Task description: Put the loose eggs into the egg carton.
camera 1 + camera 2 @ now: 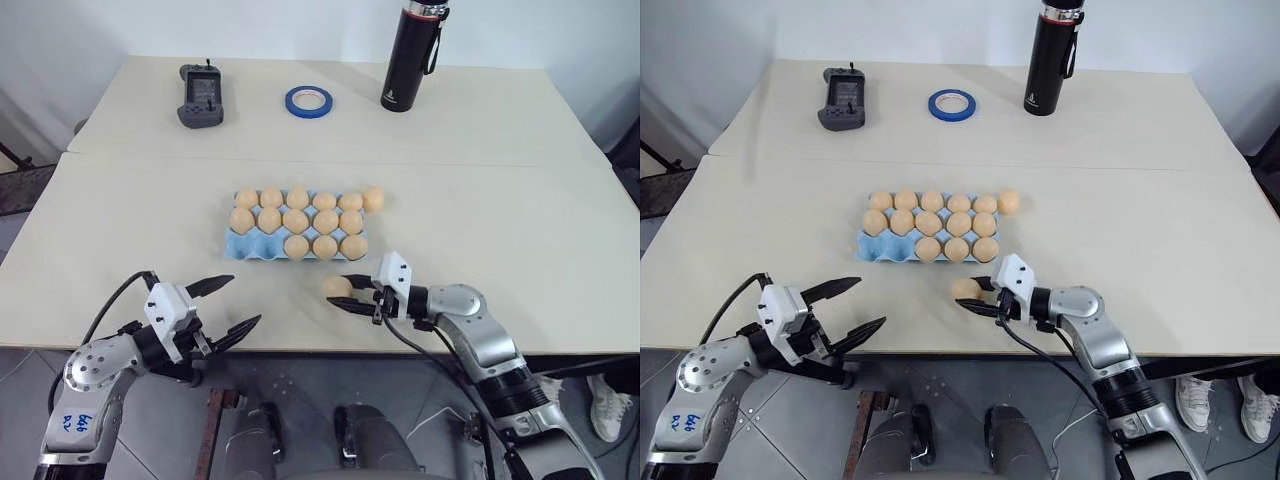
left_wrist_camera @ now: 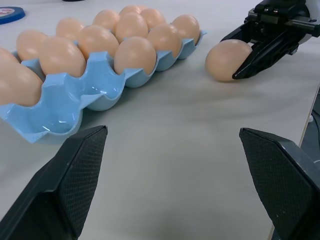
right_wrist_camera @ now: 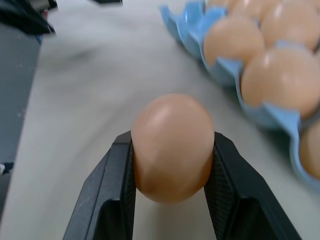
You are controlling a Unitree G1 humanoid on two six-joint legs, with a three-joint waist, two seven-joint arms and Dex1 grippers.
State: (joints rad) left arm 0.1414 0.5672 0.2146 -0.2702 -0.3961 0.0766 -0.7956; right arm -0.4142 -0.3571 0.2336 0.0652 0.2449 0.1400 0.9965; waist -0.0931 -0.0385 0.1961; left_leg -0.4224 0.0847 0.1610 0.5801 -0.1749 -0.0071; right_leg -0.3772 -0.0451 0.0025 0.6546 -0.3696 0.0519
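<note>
The right gripper [image 1: 349, 293] has its jaws clamped on one egg [image 1: 337, 288], low over the counter [image 1: 520, 230]. The egg carton [image 1: 246, 246] sits just beyond those jaws, another loose egg [image 1: 373, 198] touching its far corner. The left gripper [image 1: 232, 303] hangs with jaws apart, holding nothing.

Tan egg [image 1: 337, 287] lies just before blue carton [image 1: 250, 246].
</note>
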